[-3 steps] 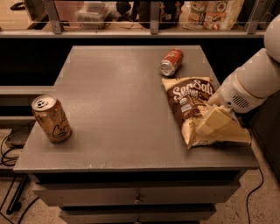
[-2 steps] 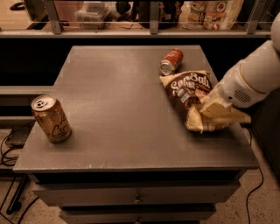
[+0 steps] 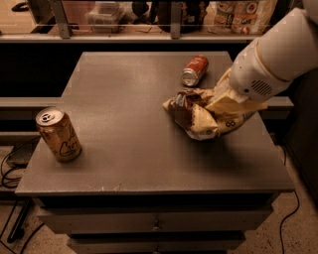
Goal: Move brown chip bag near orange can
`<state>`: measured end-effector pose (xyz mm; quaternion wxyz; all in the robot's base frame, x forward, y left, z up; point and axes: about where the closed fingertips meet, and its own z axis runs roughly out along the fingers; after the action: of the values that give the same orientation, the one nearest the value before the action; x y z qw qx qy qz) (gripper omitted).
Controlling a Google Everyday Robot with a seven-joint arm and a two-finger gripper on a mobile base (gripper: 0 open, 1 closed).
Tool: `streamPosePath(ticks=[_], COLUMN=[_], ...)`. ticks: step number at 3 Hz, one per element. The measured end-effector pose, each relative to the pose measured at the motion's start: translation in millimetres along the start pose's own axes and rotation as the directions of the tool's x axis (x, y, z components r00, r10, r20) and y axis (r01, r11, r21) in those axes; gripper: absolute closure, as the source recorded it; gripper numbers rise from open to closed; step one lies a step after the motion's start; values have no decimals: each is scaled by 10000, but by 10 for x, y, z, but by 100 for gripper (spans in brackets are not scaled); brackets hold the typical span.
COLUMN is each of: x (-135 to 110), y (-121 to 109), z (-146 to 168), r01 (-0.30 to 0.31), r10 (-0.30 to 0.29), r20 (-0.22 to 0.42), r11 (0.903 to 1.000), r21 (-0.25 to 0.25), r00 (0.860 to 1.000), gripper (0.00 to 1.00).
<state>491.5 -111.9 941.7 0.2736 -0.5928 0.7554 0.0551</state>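
The brown chip bag (image 3: 193, 113) is crumpled and held just above the right part of the grey table (image 3: 129, 94). My gripper (image 3: 219, 105) comes in from the upper right on a white arm and is shut on the bag's right side; the bag and the wrist largely cover its fingers. The orange can (image 3: 58, 135) stands upright near the table's front left corner, far to the left of the bag.
A darker red-orange can (image 3: 195, 70) lies on its side just behind the bag. A shelf with a rail and assorted items (image 3: 149, 15) runs behind the table. Drawers (image 3: 154, 223) sit below the top. Cables lie on the floor at left.
The bag has been picked up off the table, crumpled, and carried left and slightly forward with my gripper. Both cans stayed where they were.
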Motion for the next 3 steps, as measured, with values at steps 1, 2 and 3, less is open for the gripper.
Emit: streamPosePath(ticks=[1,2,3], x=[-504,-552,-617], y=[162,177,240], z=[-224,-253,-177], r01=[1162,1264,1287], r10=[-1141,-1238,-1249], r20=[865,984,997], r11=[9930,9918,9911], r21=[-199,-206,-334], r00=[9897,9874,9872], gripper=[100,100,100])
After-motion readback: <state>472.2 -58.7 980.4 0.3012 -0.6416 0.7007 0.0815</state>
